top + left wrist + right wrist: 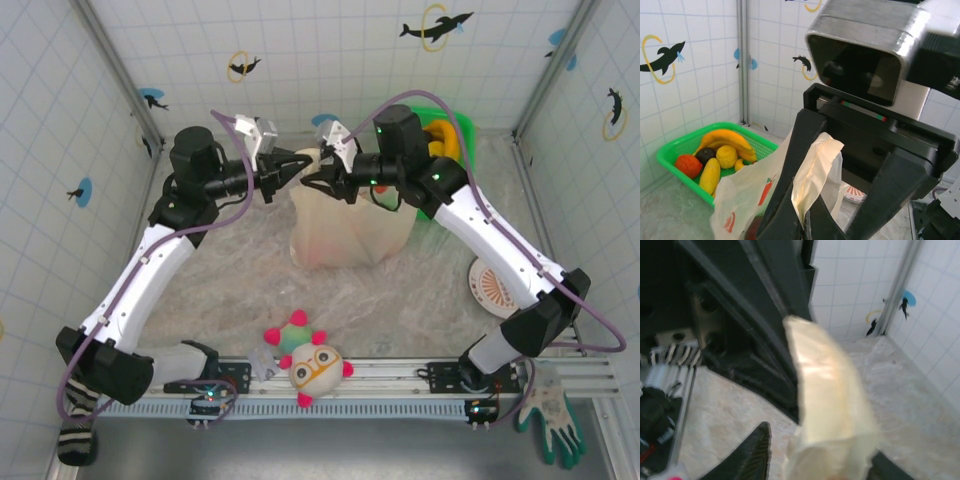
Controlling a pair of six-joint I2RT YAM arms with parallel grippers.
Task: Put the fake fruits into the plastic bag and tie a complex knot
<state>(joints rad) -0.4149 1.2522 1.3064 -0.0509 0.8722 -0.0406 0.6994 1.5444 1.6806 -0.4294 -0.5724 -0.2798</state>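
Note:
The plastic bag (345, 225) stands at the back middle of the table, and a dark red fruit (753, 227) shows through its film. My left gripper (298, 160) (808, 222) is shut on one pale-yellow handle strip (816, 167), held up above the bag. My right gripper (318, 182) (817, 460) faces it closely. A second handle strip (832, 405), blurred, lies between its partly spread fingers (754, 452), with a narrow gap on the left side. More fake fruits lie in the green basket (670, 156): bananas (726, 138), a red one (688, 165), a dark one and yellow ones.
The green basket (452, 135) sits in the back right corner behind the right arm. A white plate (492, 285) lies right of the bag. A plush ball (312, 365) with pink knobs rests by the front rail. A glove (552, 422) hangs at the front right. Tiled walls enclose the table.

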